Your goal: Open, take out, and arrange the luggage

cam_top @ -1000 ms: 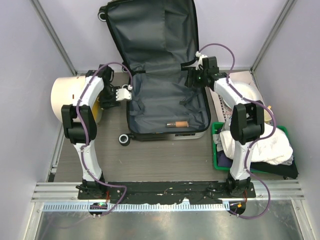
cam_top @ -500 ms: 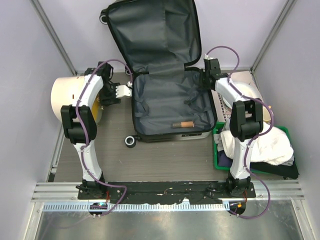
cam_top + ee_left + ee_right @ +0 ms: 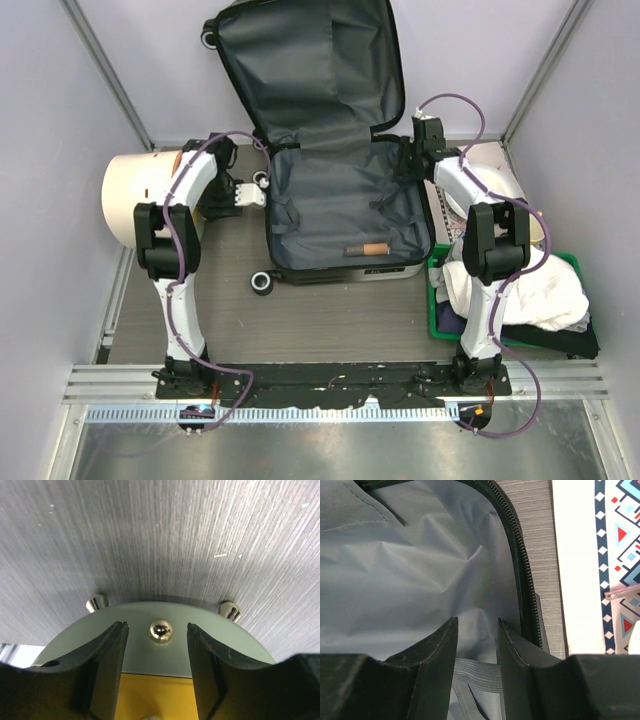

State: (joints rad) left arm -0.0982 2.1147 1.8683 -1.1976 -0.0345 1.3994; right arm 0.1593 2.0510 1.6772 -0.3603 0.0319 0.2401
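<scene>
The luggage [image 3: 340,205] lies open on the table, its lid [image 3: 310,70] leaning against the back wall and the dark grey lining showing. A small brown cylinder [image 3: 362,248] rests inside near the front rim. My left gripper [image 3: 252,193] hangs just off the case's left side, open and empty. In the left wrist view the left gripper [image 3: 156,626] faces a pale round disc [image 3: 150,657] with chrome studs. My right gripper [image 3: 408,160] is at the case's right rim by the hinge. In the right wrist view the right gripper [image 3: 476,621] stands open over the lining [image 3: 410,570] and an elastic strap [image 3: 475,672].
A cream cylindrical bin [image 3: 135,195] lies on its side at the left, close behind my left arm. A green tray [image 3: 436,300] heaped with white cloth [image 3: 520,290] sits at the right. A white plate [image 3: 495,185] and a patterned sheet [image 3: 620,540] lie right of the case.
The luggage has slid to the right. My right gripper moved from over the hinge to the right rim. My left gripper stayed almost in place beside the case.
</scene>
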